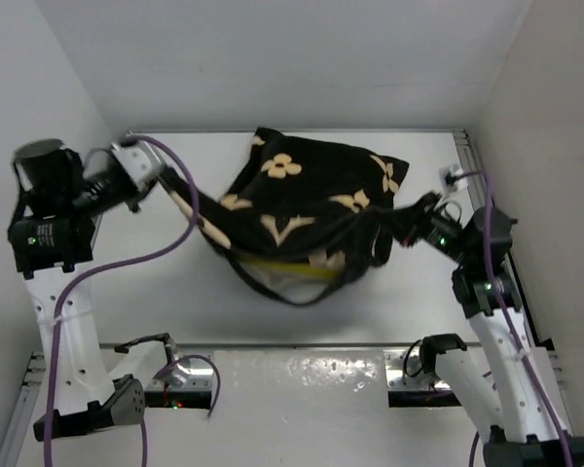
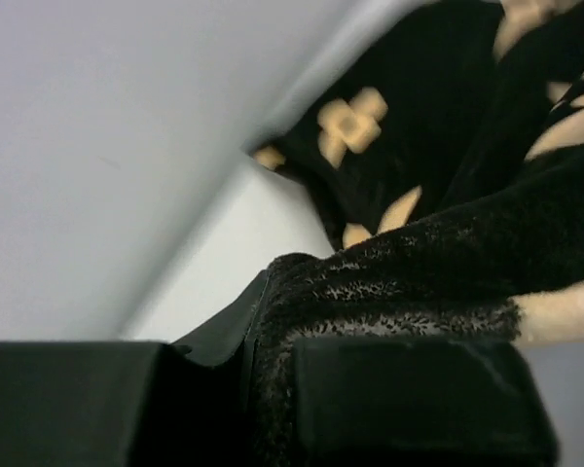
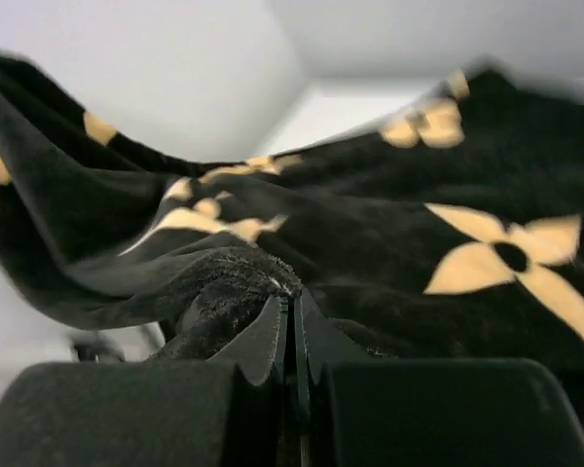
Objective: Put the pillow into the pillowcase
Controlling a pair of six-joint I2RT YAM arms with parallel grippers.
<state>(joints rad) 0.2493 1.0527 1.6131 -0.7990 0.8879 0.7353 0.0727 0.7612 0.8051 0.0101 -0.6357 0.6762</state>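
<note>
Both my tools are clamped on cloth. My left gripper [image 2: 265, 375] pinches a fold of the black velvety pillowcase [image 1: 311, 199], which is printed with tan flowers and stars. My right gripper [image 3: 294, 336] has its jaws pressed together on a bunched ridge of the same fabric.

From above, the case hangs stretched between them with its long axis running from 9 o'clock to 3 o'clock. It sags in the middle over the white table [image 1: 175, 311]. Its mouth points toward 6 o'clock and its closed end toward 12 o'clock.

The cream-white pillow [image 1: 290, 268] sits inside, above the centre of the table. Only a strip of its mustard-yellow side band and a pale sliver show at the mouth, so I cannot tell which way it lies.

A purple cable [image 1: 141, 261] arcs past my left fingertips in the top view, crossing the cloth beside them. Both wrist views are blurred toward their edges.
</note>
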